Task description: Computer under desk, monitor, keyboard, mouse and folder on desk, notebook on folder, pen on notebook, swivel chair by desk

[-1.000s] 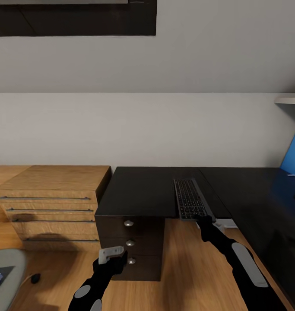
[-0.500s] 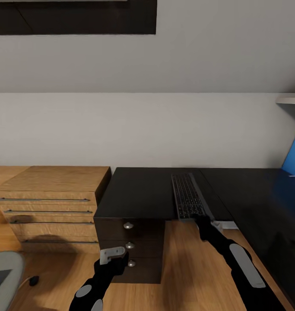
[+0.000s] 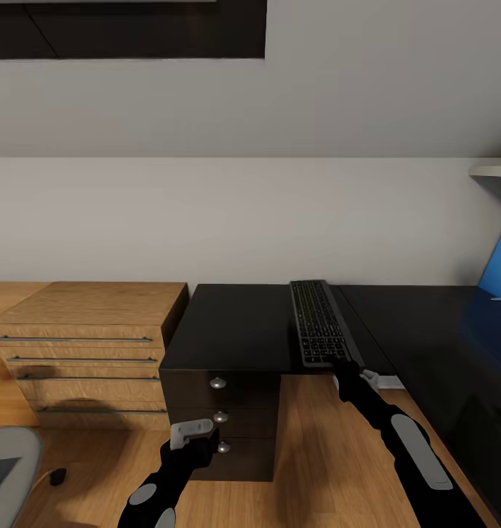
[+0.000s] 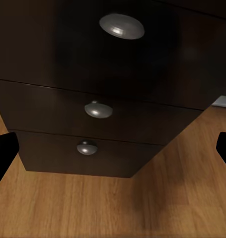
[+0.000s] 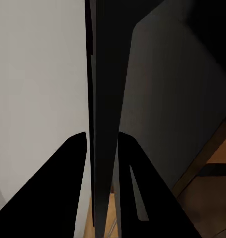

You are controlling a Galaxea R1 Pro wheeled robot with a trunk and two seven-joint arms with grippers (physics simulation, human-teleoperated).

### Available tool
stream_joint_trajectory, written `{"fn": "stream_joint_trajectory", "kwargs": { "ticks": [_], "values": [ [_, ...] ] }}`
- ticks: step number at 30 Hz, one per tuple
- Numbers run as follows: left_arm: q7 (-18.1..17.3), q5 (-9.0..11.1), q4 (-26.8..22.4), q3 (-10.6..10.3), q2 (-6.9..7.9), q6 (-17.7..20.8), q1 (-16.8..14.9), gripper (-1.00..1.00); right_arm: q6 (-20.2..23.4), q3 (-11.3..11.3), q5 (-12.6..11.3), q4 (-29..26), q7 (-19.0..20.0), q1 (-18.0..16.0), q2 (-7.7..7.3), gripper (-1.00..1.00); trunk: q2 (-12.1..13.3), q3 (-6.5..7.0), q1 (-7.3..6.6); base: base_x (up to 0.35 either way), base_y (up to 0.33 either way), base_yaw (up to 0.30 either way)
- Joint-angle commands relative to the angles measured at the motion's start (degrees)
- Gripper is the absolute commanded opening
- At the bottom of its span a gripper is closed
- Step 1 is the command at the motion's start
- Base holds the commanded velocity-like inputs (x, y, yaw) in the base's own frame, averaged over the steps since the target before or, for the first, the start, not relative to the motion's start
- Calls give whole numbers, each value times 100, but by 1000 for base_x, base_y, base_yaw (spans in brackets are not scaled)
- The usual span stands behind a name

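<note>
Keyboard (image 3: 320,321) held just above desk (image 3: 235,326), far end raised, no legible key lettering, right tool (image 3: 343,364) pinching its near end, left tool (image 3: 190,430) wide.

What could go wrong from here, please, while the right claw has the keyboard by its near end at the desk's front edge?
The keyboard is pinched only at its near end by the right claw, right at the desk edge, so on release or a pull back it might tip or slide off. Its far end could scrape the top. The left claw hangs open close to the drawer knobs and may bump them.
</note>
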Motion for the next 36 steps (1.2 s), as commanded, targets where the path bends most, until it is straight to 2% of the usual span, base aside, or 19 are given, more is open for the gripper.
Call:
{"fn": "stream_joint_trajectory", "kwargs": {
  "ticks": [1, 16, 36],
  "values": [
    [49, 58, -8, -11, 0, 17, -4, 100, 35, -10, -26, 2, 18, -3, -3, -100, -3, -6, 0, 0, 0, 0],
    [53, 67, -17, 2, -2, 28, -5, 100, 56, -2, -24, 1, -76, -1, -13, -100, -3, -6, 0, 0, 0, 0],
    [58, 58, -17, 52, 2, 29, -7, 100, 52, -2, -14, 1, -97, 6, -10, -100, -805, -365, 439, 0, 0, 0]
  ]
}}
